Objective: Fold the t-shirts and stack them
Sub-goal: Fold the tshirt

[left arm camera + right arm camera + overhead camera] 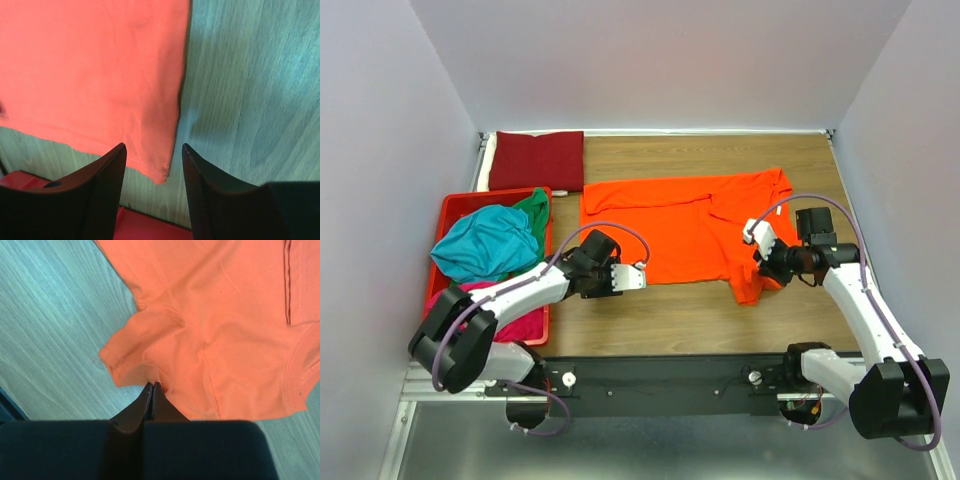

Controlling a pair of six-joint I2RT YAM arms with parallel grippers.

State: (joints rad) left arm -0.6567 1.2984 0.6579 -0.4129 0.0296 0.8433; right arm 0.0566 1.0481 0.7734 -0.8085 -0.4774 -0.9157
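The left pincer (153, 147) stands spread, one finger on each side of the near left corner of the orange t-shirt (90, 70), just above the hem and not closed on it. The right pincer (152, 385) is pressed together, its tips meeting the edge of the shirt's near sleeve (135, 355), where a small fold rises toward them (whether any cloth is caught between the fingers cannot be told).

The orange t-shirt, its far side folded over, lies across the middle of the table (670, 320), reaching toward the right edge with its collar on that side. At the far left corner lies a folded dark red t-shirt (537, 160). Along the left edge sits a red crate (470, 200) holding a crumpled teal t-shirt (485, 245), a green t-shirt (533, 205) at its far end and a magenta t-shirt (515, 322) at its near end.
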